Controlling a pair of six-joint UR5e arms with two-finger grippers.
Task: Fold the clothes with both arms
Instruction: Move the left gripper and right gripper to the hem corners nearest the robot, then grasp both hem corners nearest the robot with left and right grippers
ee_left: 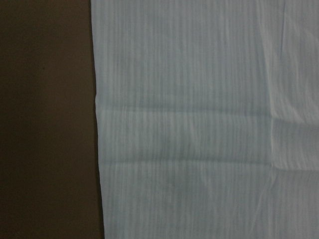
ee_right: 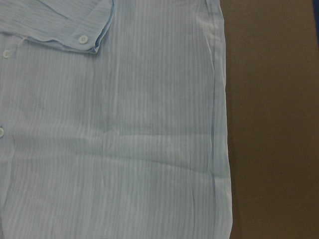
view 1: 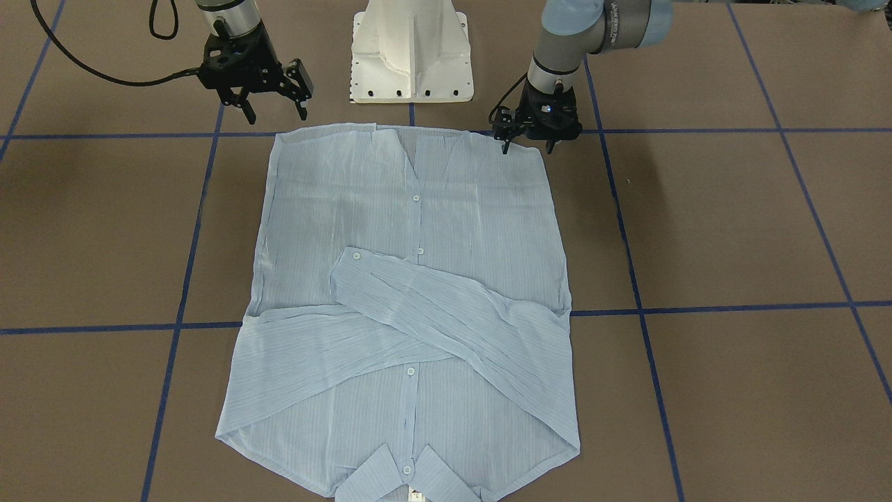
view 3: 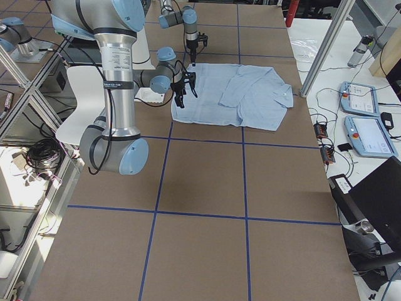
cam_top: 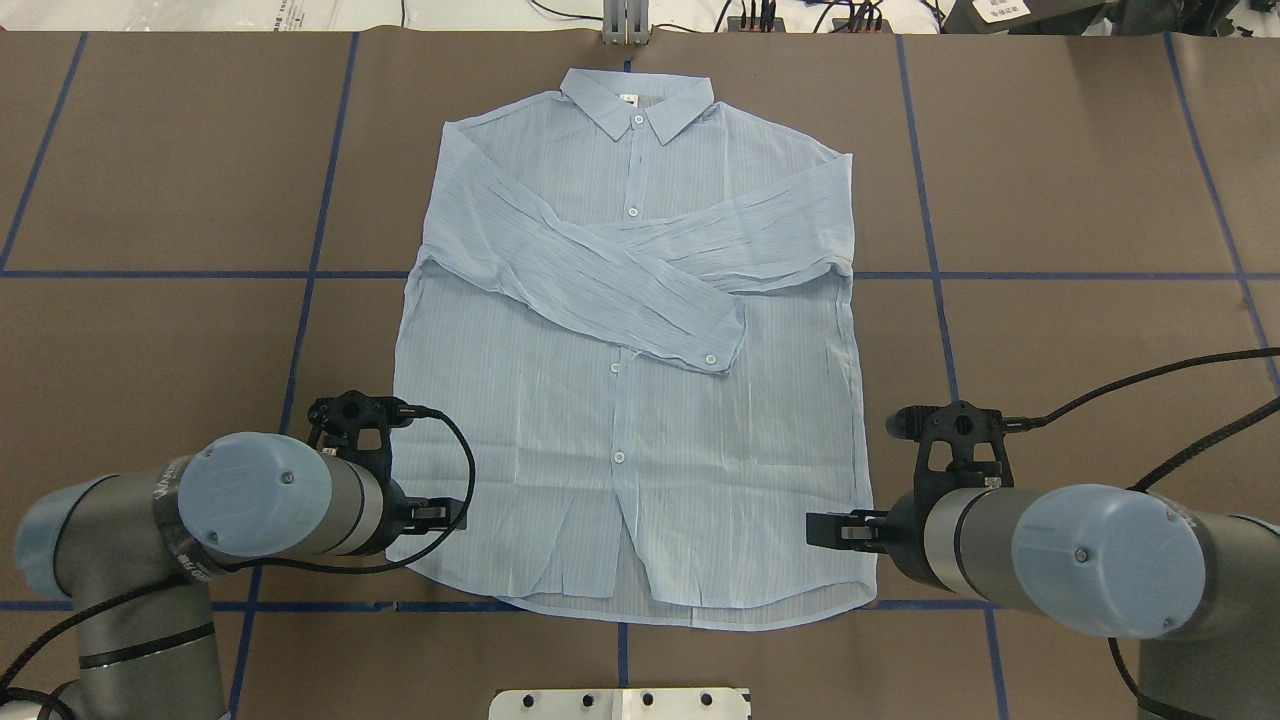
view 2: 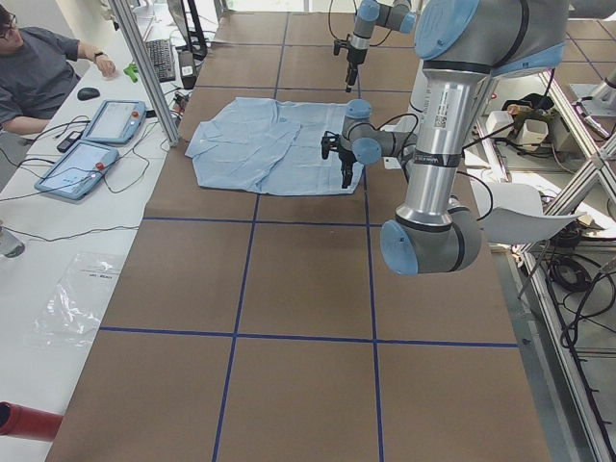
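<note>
Place: a robotics lab.
Robots: a left arm [cam_top: 260, 500] and a right arm [cam_top: 1090, 570], tubular and grey with blue joint caps, stand by a white pedestal [view 1: 411, 56] at one long tabletop [view 1: 732, 223].
Tabletop: brown covering, marked into squares with blue tape [view 1: 697, 308].
Frame: aluminium posts [view 2: 144, 67] stand along its edge.
Controls: two teach pendants [view 2: 114, 121] lie on a white side desk [view 2: 29, 260], near a keyboard [view 2: 159, 60] and a mouse [view 2: 89, 93].
People: a person [view 2: 38, 67] sits at that desk.
Wiring: black cables [view 3: 44, 150] lie bundled beside the rig.
</note>
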